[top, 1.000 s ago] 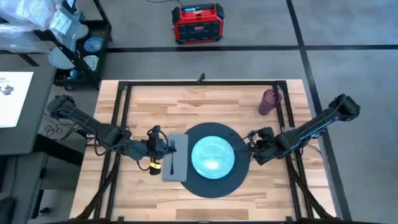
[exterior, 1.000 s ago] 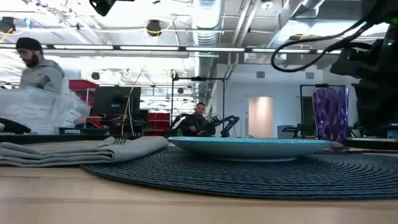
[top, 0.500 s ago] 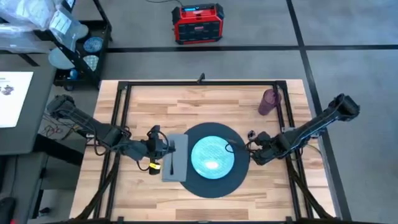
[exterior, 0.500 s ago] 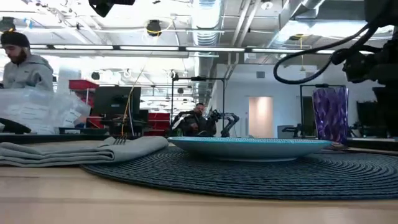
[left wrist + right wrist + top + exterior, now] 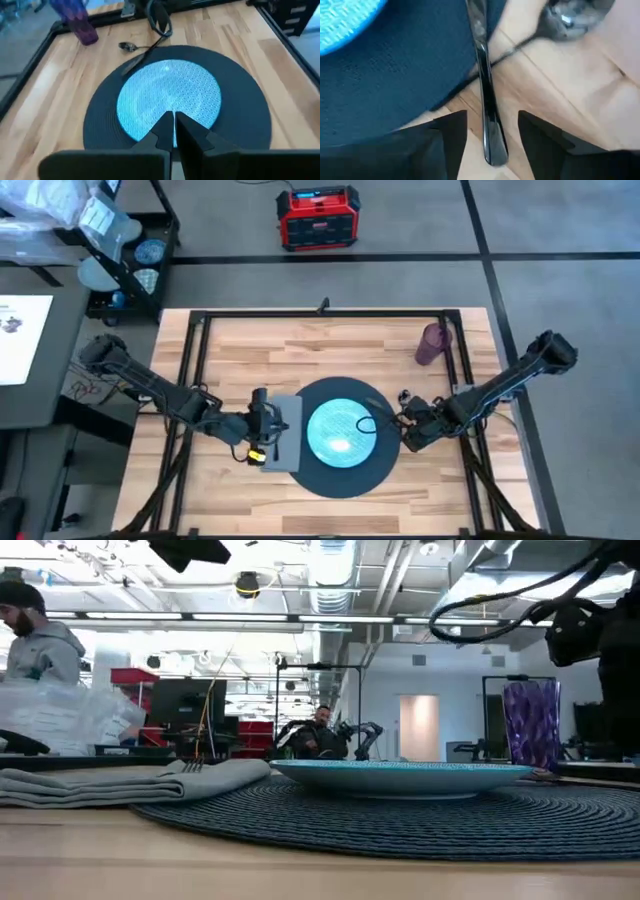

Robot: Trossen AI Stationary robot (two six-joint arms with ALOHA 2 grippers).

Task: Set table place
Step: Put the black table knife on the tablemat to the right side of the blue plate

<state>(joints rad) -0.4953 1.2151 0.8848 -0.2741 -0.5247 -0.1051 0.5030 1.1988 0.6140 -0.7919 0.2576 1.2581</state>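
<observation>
A teal plate (image 5: 341, 430) lies on the round dark mat (image 5: 340, 478) on the table (image 5: 330, 345). The grey napkin (image 5: 285, 442) rests at the mat's left edge, with fork tines (image 5: 190, 767) showing on it. My left gripper (image 5: 174, 122) hovers shut over the napkin's plate side, holding nothing that I can see. A knife (image 5: 485, 100) lies half on the mat's right edge, half on the wood, and a spoon (image 5: 570, 17) lies beside it. My right gripper (image 5: 492, 117) is open, its fingers on either side of the knife's handle without touching. The purple cup (image 5: 433, 343) stands at the far right.
A black tube frame (image 5: 200, 340) runs around the tabletop. A red box (image 5: 318, 218) sits on the floor beyond the far edge, and a dark side desk (image 5: 30, 360) stands at the left. A person (image 5: 40, 635) shows in the room behind.
My left gripper has moved toward the table's right edge, from the napkin's left side to over the napkin near the plate. My right gripper has shifted slightly toward the near edge.
</observation>
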